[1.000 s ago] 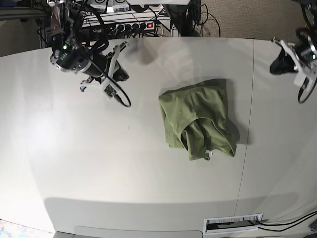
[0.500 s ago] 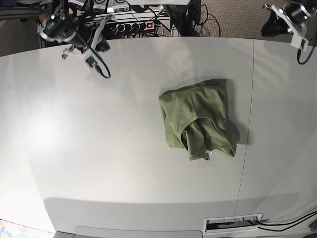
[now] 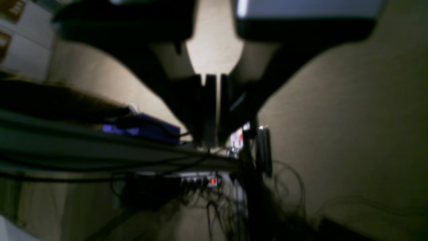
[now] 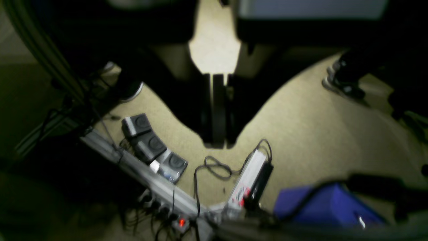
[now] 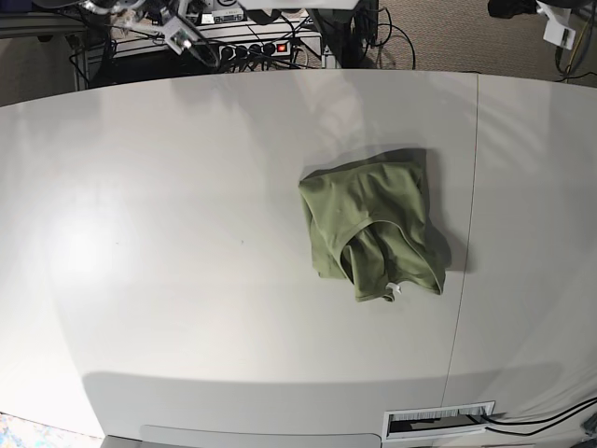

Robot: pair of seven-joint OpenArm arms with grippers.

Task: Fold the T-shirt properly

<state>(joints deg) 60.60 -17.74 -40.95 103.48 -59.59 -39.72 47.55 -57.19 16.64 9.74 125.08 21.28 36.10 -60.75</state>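
- Both claws closed, empty: left gripper, right gripper, clear of my white table.
- Olive-green cotton T-shirt looks rumpled; I judge the folding remains.

White table, carpeted floor, cables behind.

Broad pale table with a thin seam running down its right part and a soft glare patch at left. Behind the far edge, beige carpet floor, a power strip with a red-lit switch, tangled black cables. On the carpet in the right wrist view, three dark foot pedals in a row and a blue box. Slotted white vent at the near edge.
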